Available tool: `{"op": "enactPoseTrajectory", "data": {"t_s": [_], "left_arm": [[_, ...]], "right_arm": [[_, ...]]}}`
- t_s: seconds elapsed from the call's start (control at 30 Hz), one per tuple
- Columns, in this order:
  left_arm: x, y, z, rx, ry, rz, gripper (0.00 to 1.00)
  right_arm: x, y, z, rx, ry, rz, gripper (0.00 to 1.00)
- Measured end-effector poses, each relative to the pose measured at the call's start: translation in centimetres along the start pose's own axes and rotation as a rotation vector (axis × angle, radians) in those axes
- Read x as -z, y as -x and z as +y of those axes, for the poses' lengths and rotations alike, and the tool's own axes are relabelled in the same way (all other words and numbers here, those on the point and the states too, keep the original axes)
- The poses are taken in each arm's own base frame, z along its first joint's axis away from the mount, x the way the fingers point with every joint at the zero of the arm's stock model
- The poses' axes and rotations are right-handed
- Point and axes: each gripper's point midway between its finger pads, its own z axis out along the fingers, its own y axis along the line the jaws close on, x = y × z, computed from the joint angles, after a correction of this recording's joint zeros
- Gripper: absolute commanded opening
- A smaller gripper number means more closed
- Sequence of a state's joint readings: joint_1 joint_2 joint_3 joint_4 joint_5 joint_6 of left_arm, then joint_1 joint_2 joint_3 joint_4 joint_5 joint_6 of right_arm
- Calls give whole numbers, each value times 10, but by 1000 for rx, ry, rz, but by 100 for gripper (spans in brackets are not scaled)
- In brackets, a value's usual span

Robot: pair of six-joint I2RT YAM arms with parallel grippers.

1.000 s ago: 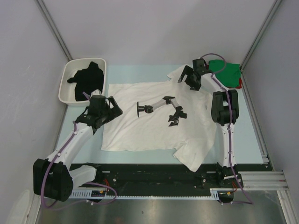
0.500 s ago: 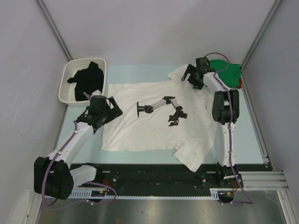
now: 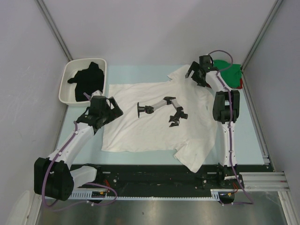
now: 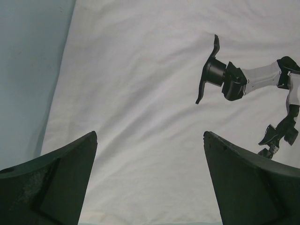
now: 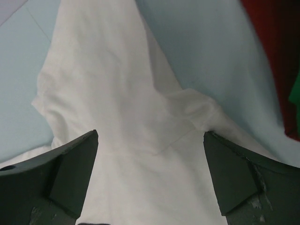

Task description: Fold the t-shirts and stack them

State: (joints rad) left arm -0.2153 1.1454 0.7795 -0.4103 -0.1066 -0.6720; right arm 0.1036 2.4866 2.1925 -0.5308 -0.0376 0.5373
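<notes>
The white shirt (image 3: 154, 133) is laid flat on the table (image 3: 140, 75). Both grippers are held open: the right gripper (image 3: 196, 74) over the far sleeve (image 5: 117, 93), the left gripper (image 3: 111, 108) over the left edge. The sleeve's edge should be pinched low, then folded inward without dragging the body.

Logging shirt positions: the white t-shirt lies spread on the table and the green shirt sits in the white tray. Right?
No. The top external view shows the black shirt in the white tray; the green shirt lies far right. The white t-shirt is spread out.
</notes>
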Motion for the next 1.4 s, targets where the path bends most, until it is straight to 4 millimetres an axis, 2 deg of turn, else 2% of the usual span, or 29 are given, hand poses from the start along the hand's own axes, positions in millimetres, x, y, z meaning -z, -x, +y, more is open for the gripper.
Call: {"op": "enactPoseTrajectory", "data": {"t_s": [0.2, 0.4, 0.5, 0.57, 0.63, 0.7, 0.8, 0.9, 0.97, 1.0, 1.07, 1.1, 1.2, 1.27, 1.4], "left_arm": [[0, 1, 2, -1, 9, -7, 100], [0, 2, 4, -2, 20, -15, 100], [7, 5, 3, -7, 8, -29, 100], [15, 10, -1, -12, -15, -51, 100], [22, 14, -5, -20, -42, -69, 100], [28, 15, -9, -33, -69, -75, 100], [37, 15, -16, -37, -122, -82, 100], [42, 3, -16, -38, -155, -53, 93], [39, -7, -13, -33, -160, -20, 88], [36, -16, -9, -28, -156, 0, 87], [30, -38, 5, -7, -123, 53, 86], [27, -52, 15, 10, -96, 84, 85], [23, -83, 44, 69, 6, 151, 83], [23, -100, 61, 117, 73, 175, 78], [34, -113, 84, 207, 151, 158, 74]], "right_arm": [[-9, 13, -20, -23, -52, -41, 100], [-5, 36, -27, -42, -57, -100, 100], [7, 43, -27, -32, -66, -146, 100], [29, 42, -24, -10, -76, -171, 100], [64, 38, -12, 13, -59, -207, 100], [113, 42, 10, 29, -4, -273, 100], [201, 43, 43, 20, 135, -388, 100], [273, 35, 59, 16, 247, -458, 100], [296, 19, 63, 31, 284, -475, 100], [304, 2, 63, 49, 289, -464, 100], [306, -44, 67, 105, 300, -403, 100], [305, -74, 67, 146, 297, -356, 100], [305, -151, 55, 254, 290, -223, 100], [310, -177, 40, 286, 272, -181, 100], [331, -202, 24, 303, 293, -177, 100]]}}
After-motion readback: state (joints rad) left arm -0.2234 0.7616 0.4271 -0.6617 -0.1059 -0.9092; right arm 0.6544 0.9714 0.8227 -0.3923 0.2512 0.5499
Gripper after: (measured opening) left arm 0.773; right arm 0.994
